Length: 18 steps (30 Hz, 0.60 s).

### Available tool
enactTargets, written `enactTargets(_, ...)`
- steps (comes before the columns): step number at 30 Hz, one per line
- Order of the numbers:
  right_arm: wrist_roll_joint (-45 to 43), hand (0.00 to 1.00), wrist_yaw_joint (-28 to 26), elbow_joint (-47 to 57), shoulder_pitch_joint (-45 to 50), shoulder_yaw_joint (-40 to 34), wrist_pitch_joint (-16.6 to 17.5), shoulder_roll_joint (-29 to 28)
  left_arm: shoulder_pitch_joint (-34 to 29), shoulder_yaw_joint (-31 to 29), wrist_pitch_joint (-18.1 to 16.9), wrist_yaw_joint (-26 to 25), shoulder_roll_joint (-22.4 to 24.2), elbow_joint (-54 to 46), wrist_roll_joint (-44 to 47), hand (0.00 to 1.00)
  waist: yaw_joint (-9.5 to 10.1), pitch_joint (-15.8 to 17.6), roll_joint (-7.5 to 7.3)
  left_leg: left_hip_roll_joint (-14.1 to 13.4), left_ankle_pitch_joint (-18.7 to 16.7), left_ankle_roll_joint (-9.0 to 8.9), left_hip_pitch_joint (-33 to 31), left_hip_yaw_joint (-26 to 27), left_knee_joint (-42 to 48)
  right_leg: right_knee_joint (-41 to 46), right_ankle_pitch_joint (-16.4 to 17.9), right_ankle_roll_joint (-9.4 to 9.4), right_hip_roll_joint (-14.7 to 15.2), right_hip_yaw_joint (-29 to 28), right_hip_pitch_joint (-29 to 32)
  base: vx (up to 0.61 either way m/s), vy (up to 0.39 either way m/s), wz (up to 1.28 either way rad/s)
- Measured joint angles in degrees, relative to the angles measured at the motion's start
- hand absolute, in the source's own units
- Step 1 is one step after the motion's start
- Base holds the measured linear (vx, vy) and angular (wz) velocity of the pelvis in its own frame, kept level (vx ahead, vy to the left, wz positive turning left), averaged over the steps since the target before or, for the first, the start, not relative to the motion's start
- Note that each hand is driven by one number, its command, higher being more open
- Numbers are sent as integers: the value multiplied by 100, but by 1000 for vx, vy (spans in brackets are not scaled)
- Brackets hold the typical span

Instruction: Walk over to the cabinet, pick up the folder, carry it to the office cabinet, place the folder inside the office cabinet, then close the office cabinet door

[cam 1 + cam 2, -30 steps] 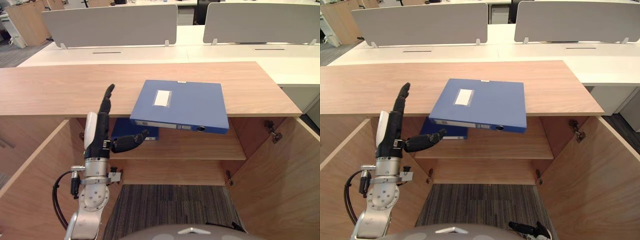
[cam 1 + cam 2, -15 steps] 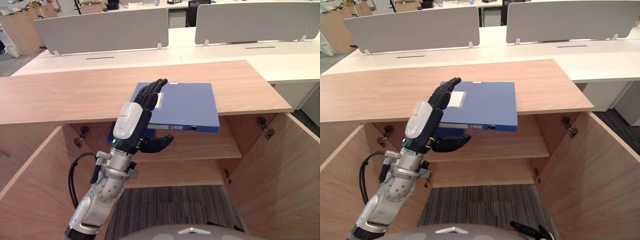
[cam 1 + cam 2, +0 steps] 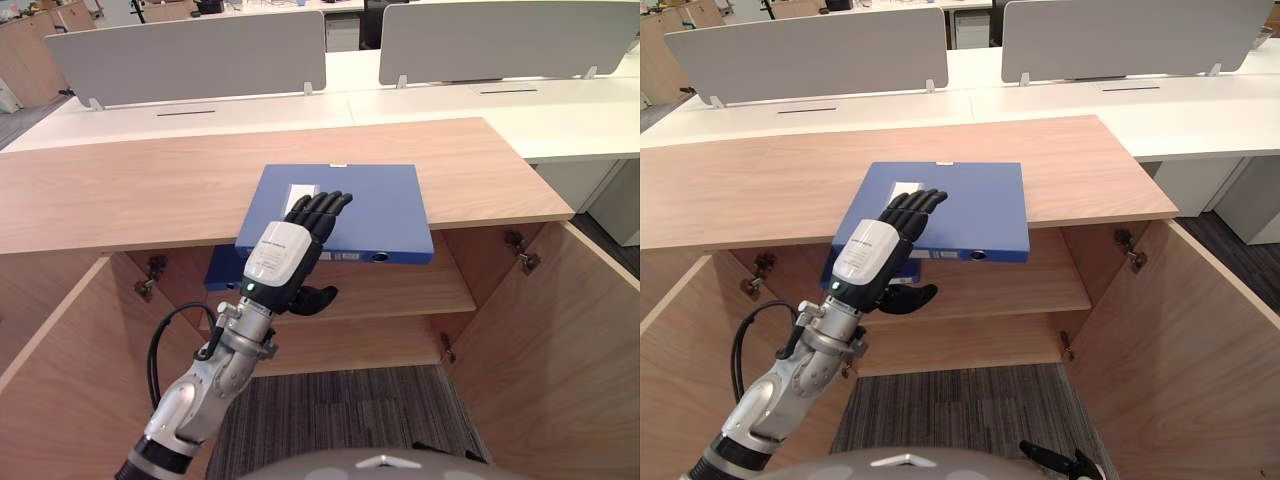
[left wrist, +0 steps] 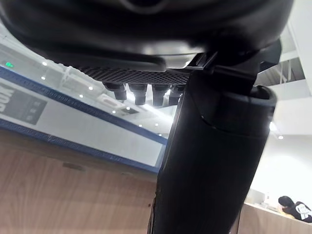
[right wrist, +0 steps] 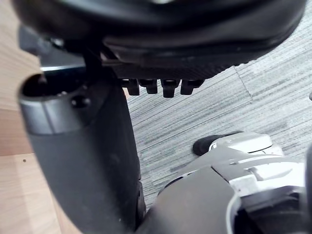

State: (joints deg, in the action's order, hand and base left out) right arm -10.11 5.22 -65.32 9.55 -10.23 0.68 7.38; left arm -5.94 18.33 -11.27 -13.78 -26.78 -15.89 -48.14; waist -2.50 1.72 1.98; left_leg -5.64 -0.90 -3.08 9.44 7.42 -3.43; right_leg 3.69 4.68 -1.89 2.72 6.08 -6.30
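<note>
one left hand open, fingers flat atop blue folder, thumb below its front edge.

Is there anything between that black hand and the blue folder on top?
Nothing: the left eye view shows the left hand with fingers over the folder, thumb beneath its edge.

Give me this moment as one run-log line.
stage: folder pickup | left robot hand: open, fingers over blue folder, thumb below its overhanging edge | blue folder: flat on cabinet top | right robot hand: idle, low
</note>
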Motion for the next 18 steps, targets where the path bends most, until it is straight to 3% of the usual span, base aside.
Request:
enactTargets(3,0,100,0,40,-2,6,-4,0,13,77,81,-1,-9,53,-211,100,-28,1,-1,12,0,0,0,6,-34,-88,-40,-4,3,2,-25,0,0,0)
enactTargets(4,0,100,0,46,-7,6,-4,-3,23,76,125,-5,-8,61,-284,0,-48,2,-1,14,0,0,5,6,-37,-108,-46,1,3,3,-43,0,0,0)
enactTargets(9,-10,100,-2,48,-14,6,-8,-3,88,50,311,-216,43,207,-432,0,-83,2,3,14,-3,-2,29,6,-47,-140,-59,9,3,1,-67,0,0,0)
enactTargets(18,-86,100,-21,61,9,-3,-27,25,191,-397,379,-621,629,150,-419,0,-93,-20,66,14,-7,-5,25,63,-55,-298,-158,-22,-1,-49,-94,-29,9,-3)
